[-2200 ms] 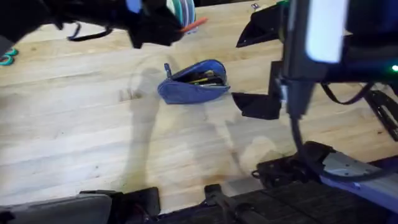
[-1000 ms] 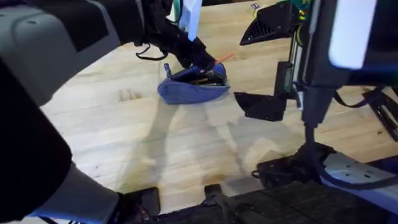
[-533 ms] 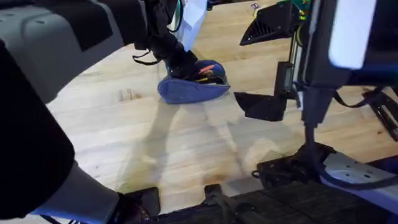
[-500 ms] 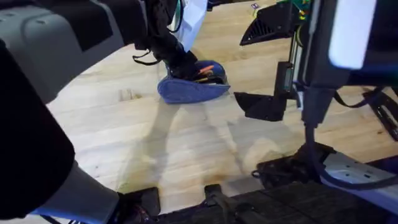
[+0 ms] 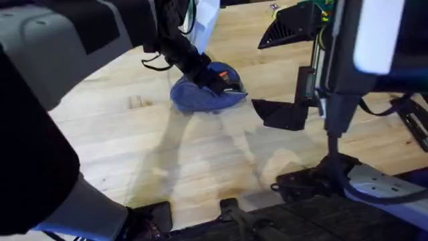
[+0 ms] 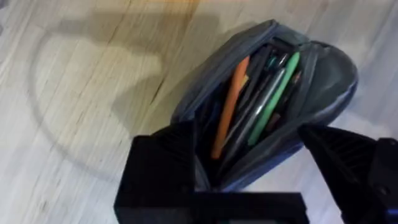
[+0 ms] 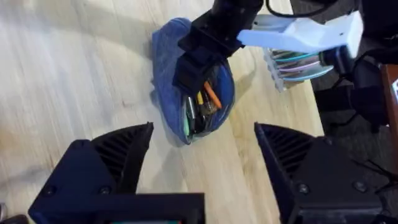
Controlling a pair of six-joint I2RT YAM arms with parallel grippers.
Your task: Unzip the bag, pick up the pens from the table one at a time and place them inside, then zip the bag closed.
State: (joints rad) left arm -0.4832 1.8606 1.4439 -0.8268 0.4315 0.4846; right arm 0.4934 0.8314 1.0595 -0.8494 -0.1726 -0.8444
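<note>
Overhead view: orange pen now inside the bag, left jaws at the bag mouth.

Half a second ago the orange pen (image 6: 229,106) still protruded past the rim; it now lies in the open bag (image 5: 200,97) at the counter's (image 5: 200,167) 12 o'clock. Left gripper (image 5: 215,79) jaws stand wide, empty, straddling the bag. Right gripper (image 7: 202,162) is wide open, holding nothing. By my reading, loading nears completion.

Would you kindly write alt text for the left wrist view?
An open blue-grey bag lies on the light wooden table, holding an orange pen, a green pen and darker ones. The left tool, open, straddles its near end.
</note>
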